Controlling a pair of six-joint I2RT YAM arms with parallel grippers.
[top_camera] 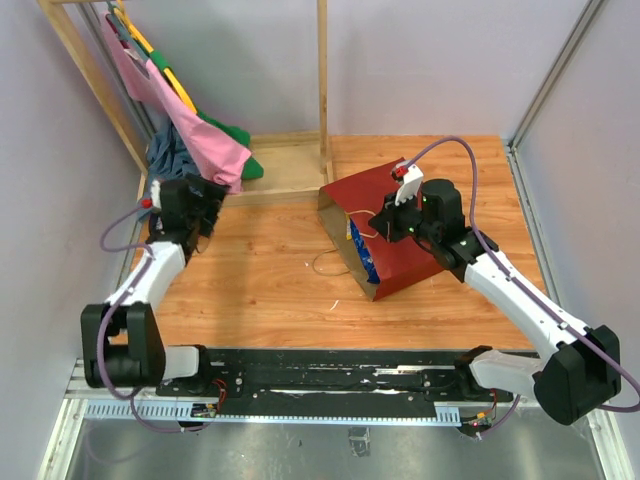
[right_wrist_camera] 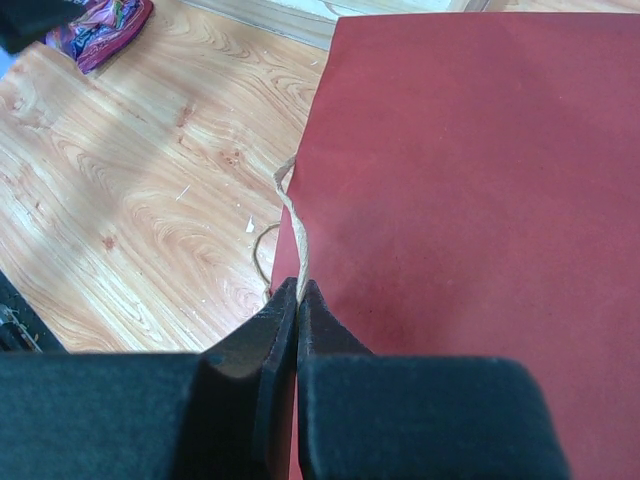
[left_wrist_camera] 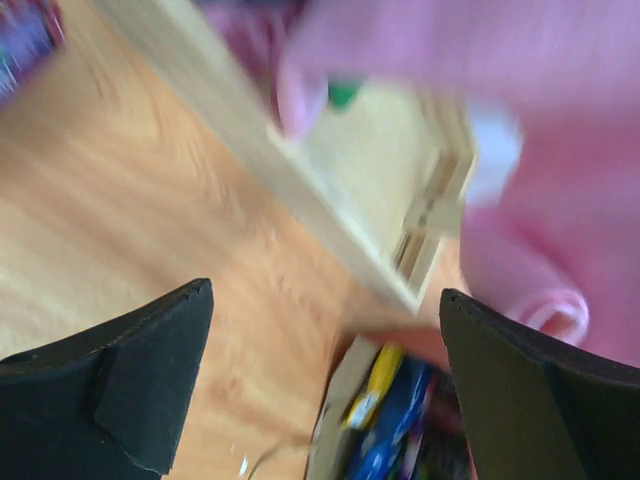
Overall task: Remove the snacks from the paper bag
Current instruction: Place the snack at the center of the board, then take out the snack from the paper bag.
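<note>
In the top view we see the bag (top_camera: 400, 255) lying on its side right of centre on the table (top_camera: 260, 280). Its mouth faces the lower left, and a blue packet (top_camera: 362, 252) shows inside. The right gripper (top_camera: 392, 222) sits over the bag's upper face. In the right wrist view its jaws are pinched together on the thin string handle (right_wrist_camera: 295, 230), which runs along the bag's left edge. The right arm (top_camera: 520, 290) comes from the lower right corner, its forearm slanting up and left to the bag.

The left gripper (top_camera: 190, 205) is well apart from the bag, at the left of the frame beside the pink cloth (top_camera: 215, 145) — the left arm (top_camera: 150, 280) rises from the lower left. The left wrist view is blurred, but the fingers (left_wrist_camera: 150, 370) stand wide apart with nothing between them. At its bottom edge we make out the bag's mouth, with the blue packet and a yellow packet (left_wrist_camera: 372, 385) in it. A purple packet (right_wrist_camera: 100, 25) lies on the table, in the upper left of the right wrist view.
</note>
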